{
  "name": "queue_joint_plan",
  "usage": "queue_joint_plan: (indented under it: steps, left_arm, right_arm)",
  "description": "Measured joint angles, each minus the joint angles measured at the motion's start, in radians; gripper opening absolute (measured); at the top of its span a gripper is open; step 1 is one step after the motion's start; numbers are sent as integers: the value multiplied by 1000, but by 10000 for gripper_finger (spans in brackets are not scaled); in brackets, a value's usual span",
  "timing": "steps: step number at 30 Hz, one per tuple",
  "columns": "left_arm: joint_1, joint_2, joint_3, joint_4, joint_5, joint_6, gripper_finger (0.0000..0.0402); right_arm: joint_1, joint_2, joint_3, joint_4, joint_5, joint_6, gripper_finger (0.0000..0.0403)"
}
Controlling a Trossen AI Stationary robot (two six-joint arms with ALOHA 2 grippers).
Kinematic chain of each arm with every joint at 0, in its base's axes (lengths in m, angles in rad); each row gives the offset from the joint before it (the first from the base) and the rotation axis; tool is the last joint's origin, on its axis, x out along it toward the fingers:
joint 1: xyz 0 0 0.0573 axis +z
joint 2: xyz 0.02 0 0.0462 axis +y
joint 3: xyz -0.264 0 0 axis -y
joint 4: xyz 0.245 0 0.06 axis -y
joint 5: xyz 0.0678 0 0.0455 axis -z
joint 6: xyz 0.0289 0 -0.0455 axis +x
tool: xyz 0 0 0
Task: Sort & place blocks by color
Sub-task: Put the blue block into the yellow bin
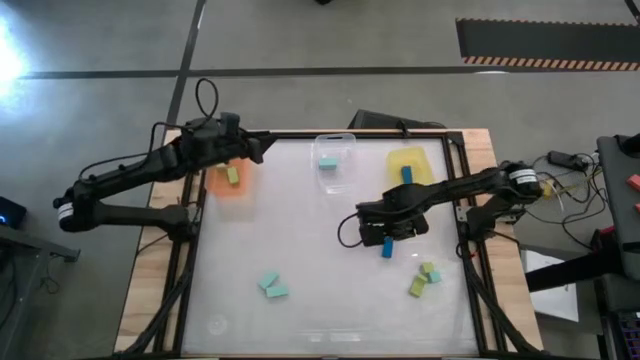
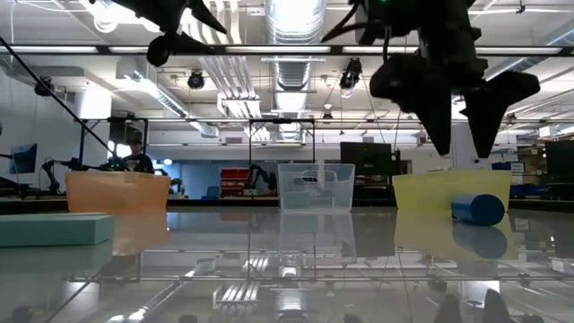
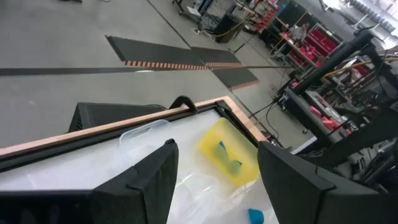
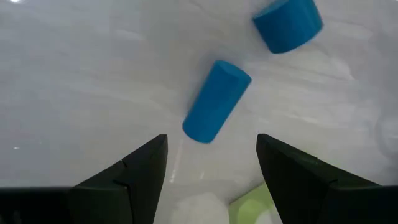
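Blocks first: dark blue block [image 4: 216,101] lies on the table right under my right gripper [image 1: 388,231], just ahead of my spread, empty fingertips [image 4: 134,171]. In the right wrist view its long axis runs on a diagonal across the gap between my jaws, so I judge I need a wrist turn before dropping down and closing. A second dark blue block [image 4: 288,23] sits just beyond it, apart from it; I can't find that one for sure in the high view. My right arm is clearly nearer; my left gripper [image 1: 248,148] hangs at the far edge of the orange tray [image 1: 218,185], jaws parted, holding nothing.

Landmark: the yellow tray [image 1: 420,160]. It lies just past my right gripper and already holds a dark blue block [image 1: 407,174], so it's the likely drop spot. Clear tray [image 1: 345,150] next to it holds a teal block [image 1: 327,162]; orange tray holds a yellow-green block [image 1: 232,175]. Loose yellow-green and teal blocks [image 1: 424,279] sit on the near side of the yellow tray, two teal blocks [image 1: 272,285] well off toward the left. Nothing blocks the descent.
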Motion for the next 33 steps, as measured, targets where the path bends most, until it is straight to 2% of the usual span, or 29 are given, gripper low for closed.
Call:
queue_joint_plan:
  steps: [6, 16, 24, 27, 33]
  left_arm:
    - [0, -1, -1, 1, 0, 1, 203]
    - [0, -1, -11, 1, 0, 1, 203]
    - [0, 7, -12, 3, 0, 0, 203]
    - [0, 9, -12, 2, 0, 0, 203]
    - [0, 12, -12, 2, 0, 0, 203]
  right_arm:
    - [5, 55, -17, 17, -4, -27, 238]
    - [5, 42, -146, 177, -30, -2, 238]
    - [5, 42, -177, 251, -30, -1, 233]
    - [5, 42, -203, 301, -28, 5, 211]
    - [5, 41, -226, 342, -72, 1, 135]
